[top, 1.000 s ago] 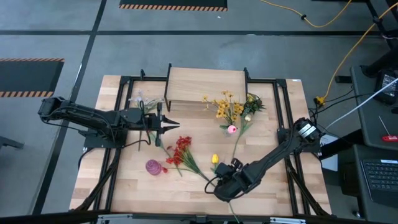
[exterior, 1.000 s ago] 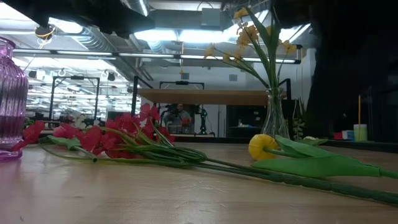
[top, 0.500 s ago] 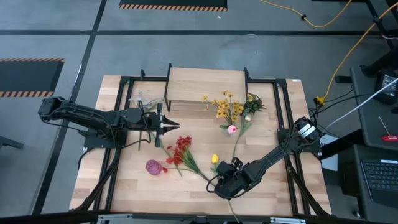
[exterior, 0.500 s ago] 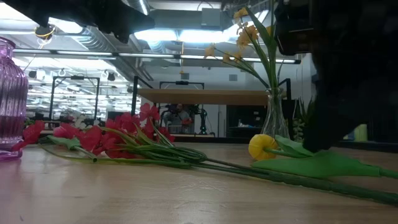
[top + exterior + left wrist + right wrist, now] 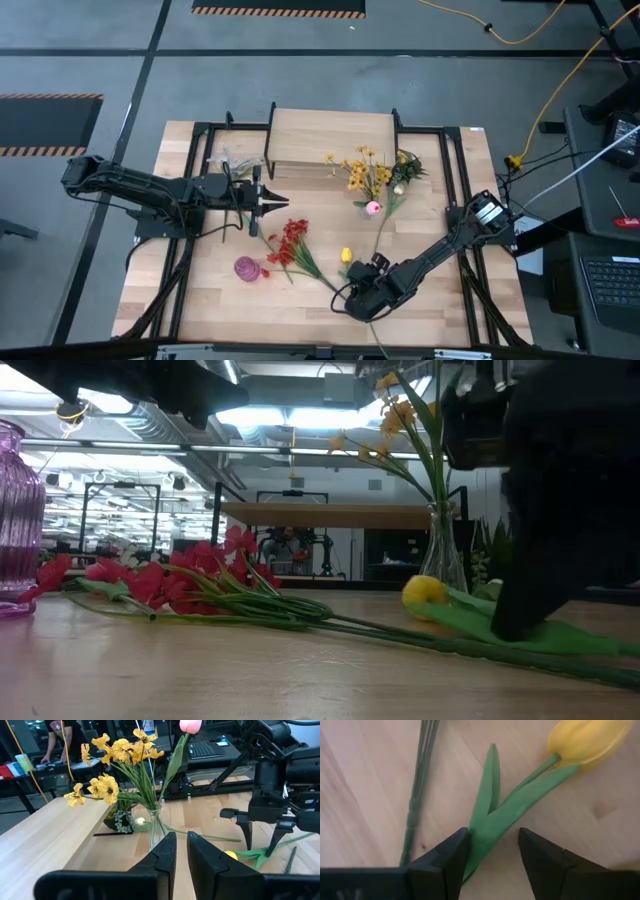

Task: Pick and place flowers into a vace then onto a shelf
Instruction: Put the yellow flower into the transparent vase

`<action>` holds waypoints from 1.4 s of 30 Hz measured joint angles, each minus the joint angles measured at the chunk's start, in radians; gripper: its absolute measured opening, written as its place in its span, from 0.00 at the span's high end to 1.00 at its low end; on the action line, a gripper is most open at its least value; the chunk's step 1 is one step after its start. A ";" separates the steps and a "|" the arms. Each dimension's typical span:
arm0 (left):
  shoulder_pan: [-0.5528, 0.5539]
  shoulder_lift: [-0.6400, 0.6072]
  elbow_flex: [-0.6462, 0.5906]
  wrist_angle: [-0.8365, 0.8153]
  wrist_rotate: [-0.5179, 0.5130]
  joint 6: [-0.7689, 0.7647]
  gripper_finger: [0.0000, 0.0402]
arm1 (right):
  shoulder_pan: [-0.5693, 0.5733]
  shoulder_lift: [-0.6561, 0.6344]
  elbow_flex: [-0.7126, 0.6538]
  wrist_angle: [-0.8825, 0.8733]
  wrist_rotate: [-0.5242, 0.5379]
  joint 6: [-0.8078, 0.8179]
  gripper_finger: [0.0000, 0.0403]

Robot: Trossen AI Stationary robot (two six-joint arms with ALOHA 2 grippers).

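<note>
Between the two dark fingers [image 5: 445, 857] of the right gripper [image 5: 492, 857] lies the green leaf of the yellow tulip [image 5: 587, 740]; the fingers are spread apart on either side and not squeezing it. That gripper sits low in the middle of the high view, pointing down at the table [image 5: 440, 300]. Near the left middle, the left gripper [image 5: 283, 204] has its fingers almost together and holds nothing. A bunch of red flowers and a purple vase [image 5: 246, 268] lie below it. Yellow blossoms [image 5: 362, 172] and a pink tulip [image 5: 373, 208] stand in a clear vase [image 5: 156, 827] by the shelf [image 5: 330, 138], top middle.
</note>
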State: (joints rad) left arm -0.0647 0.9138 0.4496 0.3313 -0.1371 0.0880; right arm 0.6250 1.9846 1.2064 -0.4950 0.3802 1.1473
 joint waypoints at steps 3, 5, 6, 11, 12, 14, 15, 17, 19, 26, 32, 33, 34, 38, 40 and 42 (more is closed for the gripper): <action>0.000 0.000 0.000 -0.001 0.000 0.000 0.90 | -0.005 0.001 0.000 0.004 -0.004 -0.020 0.55; 0.000 0.000 0.000 -0.001 0.000 0.000 0.90 | -0.006 0.001 0.000 0.006 -0.006 -0.029 0.55; 0.000 0.000 0.000 -0.001 0.000 0.000 0.90 | -0.006 0.001 0.000 0.006 -0.006 -0.031 0.56; 0.000 0.000 0.000 0.000 0.000 0.000 0.90 | -0.007 0.002 0.000 -0.001 -0.005 -0.032 0.68; 0.000 0.000 0.000 0.000 0.000 0.000 0.90 | -0.009 0.002 0.000 -0.001 -0.005 -0.031 0.72; 0.000 0.000 0.000 0.000 0.000 0.000 0.90 | -0.013 0.003 0.000 0.000 -0.005 -0.027 0.81; 0.000 0.000 0.000 0.000 0.000 0.000 0.90 | -0.015 0.003 0.000 0.000 -0.007 -0.024 0.86; 0.000 0.000 0.000 -0.001 0.000 0.000 0.90 | -0.023 0.003 0.000 0.000 -0.009 -0.014 0.95; 0.000 0.000 0.000 -0.008 0.000 -0.002 0.90 | -0.030 0.003 0.001 -0.001 -0.013 0.003 0.97; 0.000 0.000 0.000 -0.028 0.000 -0.023 0.89 | -0.047 -0.006 0.001 -0.008 -0.038 -0.001 0.99; 0.000 0.000 0.000 -0.028 0.000 -0.023 0.91 | -0.052 -0.034 -0.003 -0.028 -0.012 -0.010 0.99; 0.000 0.000 0.000 -0.028 0.000 -0.023 0.91 | -0.052 -0.043 -0.003 -0.027 -0.011 -0.023 0.99; 0.000 0.000 0.000 -0.028 0.000 -0.023 0.91 | -0.051 -0.051 -0.003 -0.032 -0.008 -0.029 0.99; 0.000 0.000 0.000 -0.029 0.000 -0.023 0.91 | -0.053 -0.103 -0.003 -0.056 0.020 -0.061 0.99; 0.000 0.000 0.000 -0.029 0.000 -0.023 0.91 | -0.053 -0.139 -0.003 -0.075 0.048 -0.091 1.00; 0.000 0.000 0.000 -0.028 0.000 -0.023 0.91 | -0.054 -0.177 -0.003 -0.079 0.083 -0.137 1.00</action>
State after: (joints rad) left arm -0.0647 0.9142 0.4496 0.3031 -0.1371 0.0650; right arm 0.5713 1.8079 1.2034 -0.5741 0.4632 1.0108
